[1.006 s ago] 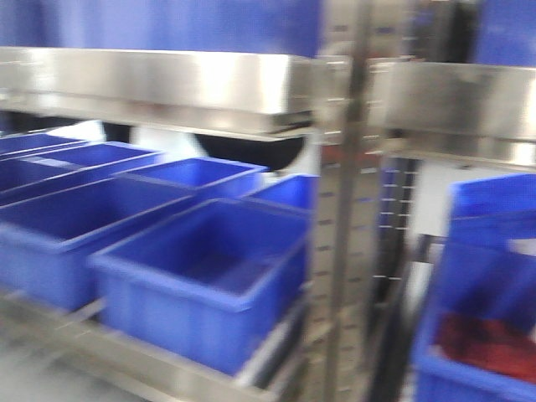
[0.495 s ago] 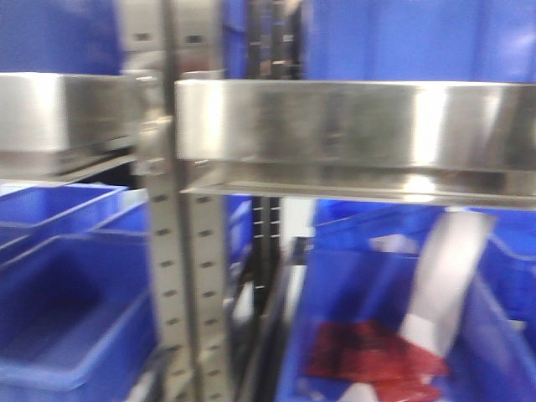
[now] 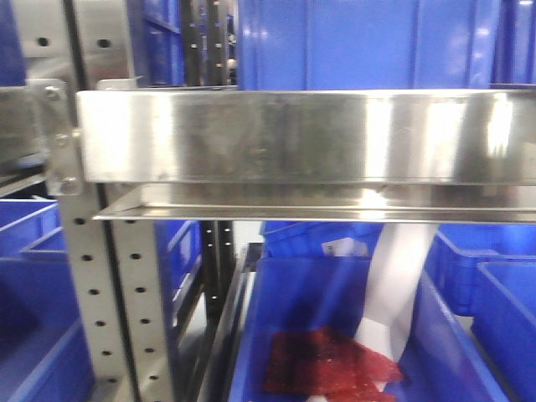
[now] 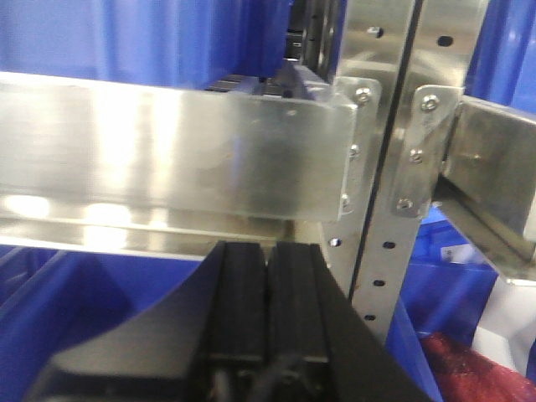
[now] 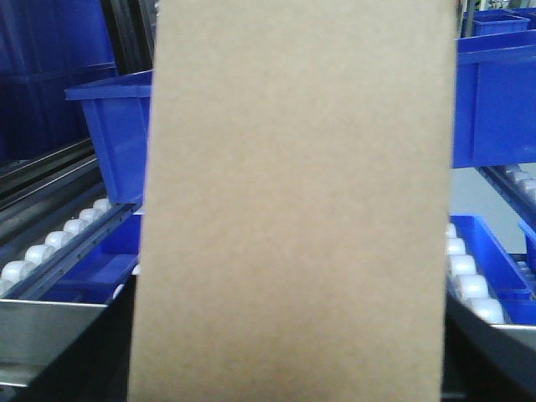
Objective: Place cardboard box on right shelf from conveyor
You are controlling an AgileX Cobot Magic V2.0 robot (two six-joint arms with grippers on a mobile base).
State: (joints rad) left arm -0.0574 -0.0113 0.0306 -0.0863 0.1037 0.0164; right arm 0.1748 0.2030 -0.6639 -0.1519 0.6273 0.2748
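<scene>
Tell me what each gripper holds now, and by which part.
Left gripper: shut, empty. The cardboard box fills the right wrist view, probably held there; the grip place is hidden.

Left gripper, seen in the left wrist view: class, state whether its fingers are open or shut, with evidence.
Shut: the left gripper shows its two black fingers pressed together, only a thin seam between, nothing held.

Left gripper (image 4: 268, 251) closed on nothing.
Its two black fingers (image 4: 239, 293) rise from 6 o'clock toward 12 o'clock, pressed flat together along a thin seam, tips level.
</scene>
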